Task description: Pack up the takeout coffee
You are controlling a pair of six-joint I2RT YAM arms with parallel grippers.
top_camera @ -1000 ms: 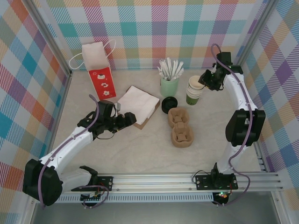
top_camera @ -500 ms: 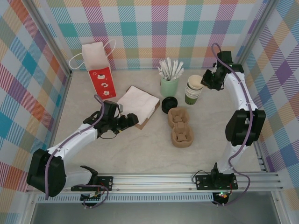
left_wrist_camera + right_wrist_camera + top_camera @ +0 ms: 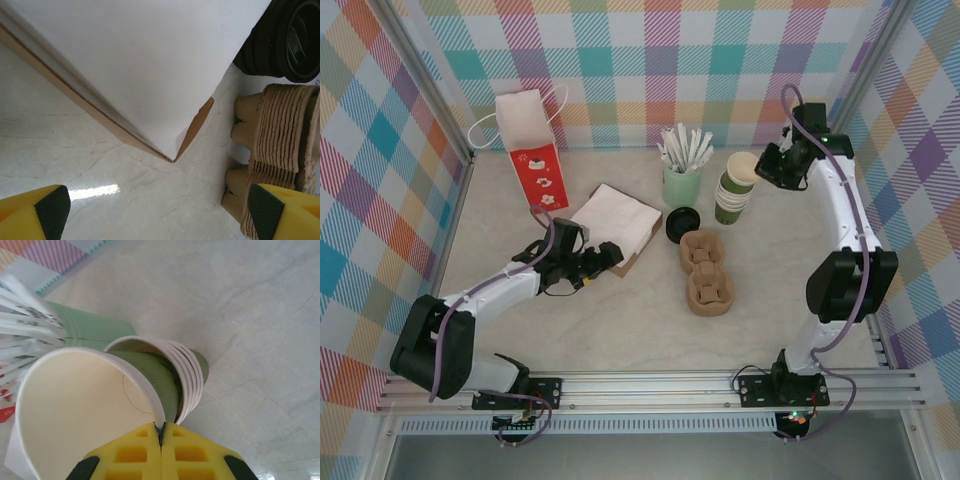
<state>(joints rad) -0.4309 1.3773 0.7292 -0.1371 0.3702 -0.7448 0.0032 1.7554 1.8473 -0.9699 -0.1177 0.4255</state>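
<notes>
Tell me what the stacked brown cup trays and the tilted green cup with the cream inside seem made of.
The stacked brown cup trays: likely moulded paper pulp, matte, judging by fibrous layered edges. The tilted green cup: thin paper, smooth cream lining, rolled rim; any coating can't be judged.

Pastel plaid walls close the cell on three sides: the back wall (image 3: 650, 60) rises beyond both grippers, the left wall (image 3: 370, 200) stands outward of the left gripper (image 3: 610, 255), and the right wall (image 3: 930, 250) stands outward of the right gripper (image 3: 765, 168). Grey metal posts (image 3: 420, 75) mark the far corners. Beneath both grippers lies a pale cream tabletop (image 3: 620, 320) with faint marble veins; a metal rail (image 3: 660, 385) runs along its near edge. Just ahead of the left gripper a bright streak (image 3: 95, 191) lies on the tabletop, probably a lamp's reflection. The light is soft and even.
</notes>
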